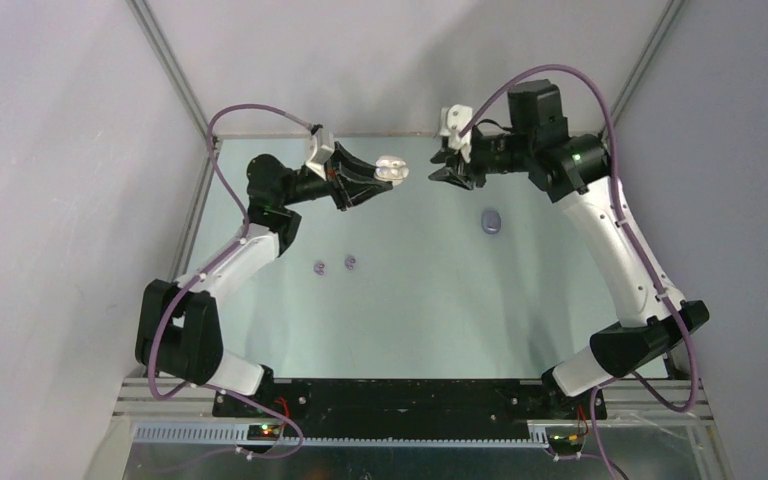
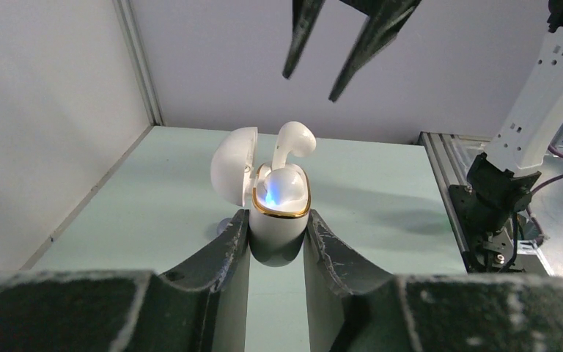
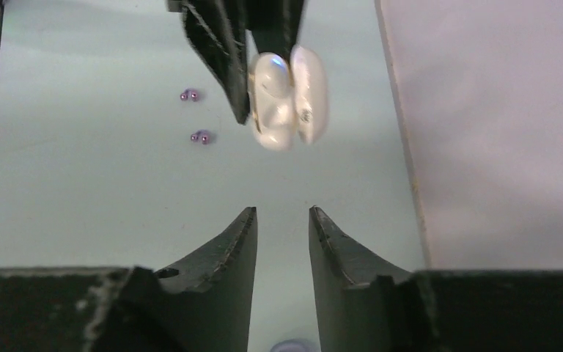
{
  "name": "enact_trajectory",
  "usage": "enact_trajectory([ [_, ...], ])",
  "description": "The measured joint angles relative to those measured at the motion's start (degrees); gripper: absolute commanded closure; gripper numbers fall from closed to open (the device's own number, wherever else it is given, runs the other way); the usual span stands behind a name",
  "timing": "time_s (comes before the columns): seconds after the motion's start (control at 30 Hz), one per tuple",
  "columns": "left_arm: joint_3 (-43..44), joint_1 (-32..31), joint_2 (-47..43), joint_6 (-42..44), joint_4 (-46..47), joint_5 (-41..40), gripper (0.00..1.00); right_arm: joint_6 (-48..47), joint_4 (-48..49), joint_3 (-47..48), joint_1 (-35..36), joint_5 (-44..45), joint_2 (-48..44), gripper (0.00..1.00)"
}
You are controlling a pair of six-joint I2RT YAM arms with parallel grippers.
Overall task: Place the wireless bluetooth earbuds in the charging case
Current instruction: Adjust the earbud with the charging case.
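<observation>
Scuffed left hand (image 2: 277, 221) clamps a glossy, rounded, gold-rimmed white charging case (image 2: 280, 233).

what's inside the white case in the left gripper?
One white earbud sits seated beside a blue glow; a second white earbud stands proud behind it, stem down, not fully in. Walls of the case hide the slots and how deep that stem goes.

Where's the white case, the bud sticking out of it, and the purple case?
white case (image 2: 279, 224), left wrist view, front of its body.
bud (image 2: 296, 139), left wrist view, its rounded head.
purple case (image 1: 491, 221), top view, middle of its top.
</observation>
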Motion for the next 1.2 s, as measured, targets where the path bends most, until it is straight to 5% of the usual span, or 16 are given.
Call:
enact_trajectory([
  [0.5,-1.11,0.11,-0.48,3.87,-1.29,1.95,1.0,-21.55,-2.08,-0.2,8.26,5.14,-0.04,0.66],
  [1.2,-1.14,0.13,-0.79,5.75,-2.51,2.34,1.0,-27.71,-2.49,-0.2,9.49,6.73,1.27,0.67],
])
